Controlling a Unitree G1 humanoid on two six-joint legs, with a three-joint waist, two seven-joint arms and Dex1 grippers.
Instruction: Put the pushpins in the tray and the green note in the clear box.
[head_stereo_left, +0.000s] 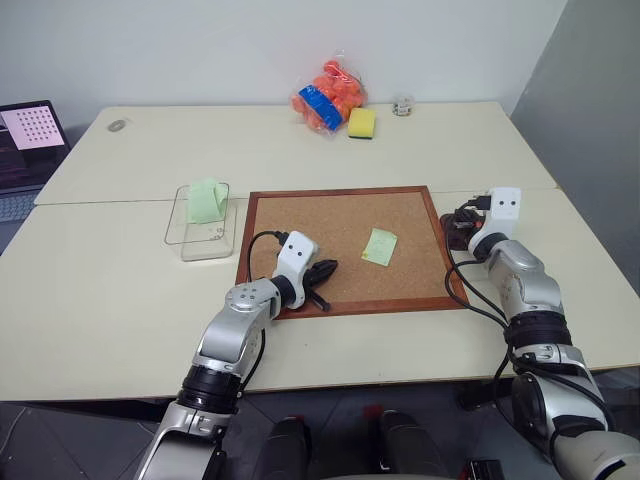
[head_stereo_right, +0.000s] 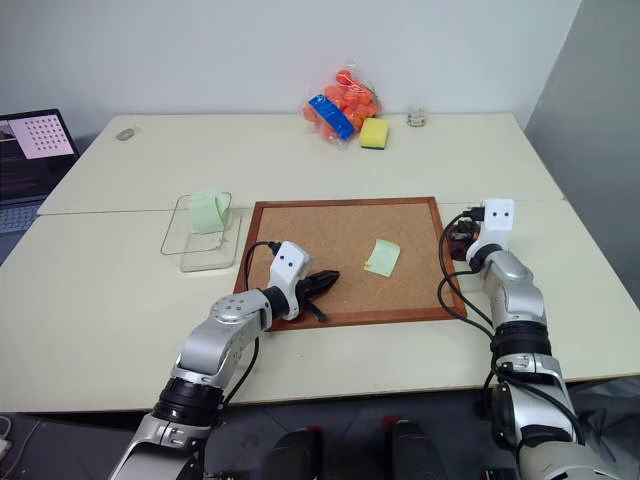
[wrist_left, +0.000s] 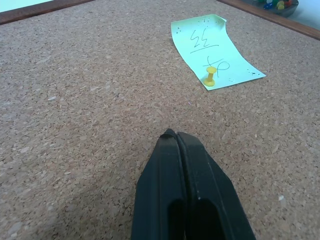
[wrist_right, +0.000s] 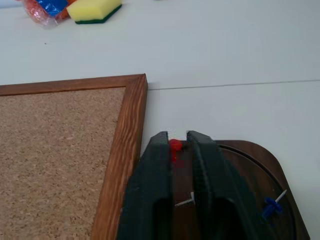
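The right tool (wrist_right: 179, 137) hung over the tray (wrist_right: 260, 165) beside the cork board (head_stereo_left: 330, 225), its fingers a narrow gap apart with a red pushpin (wrist_right: 175, 146) between the tips, while the left tool (wrist_left: 176, 136), pressed shut and empty, rested on the board near the green note (wrist_left: 215, 50), pinned by a yellow pushpin (wrist_left: 210, 78).

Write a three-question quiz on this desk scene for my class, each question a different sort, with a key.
1. True or false: a yellow pushpin pins the green note to the cork board.
2. What lies under the right gripper? A) tray B) clear box C) sponge
3. What colour is the pushpin between the right gripper's fingers?

Key: 1 true. 2 A, the tray, which also holds a blue pushpin. 3 red, the red pushpin.
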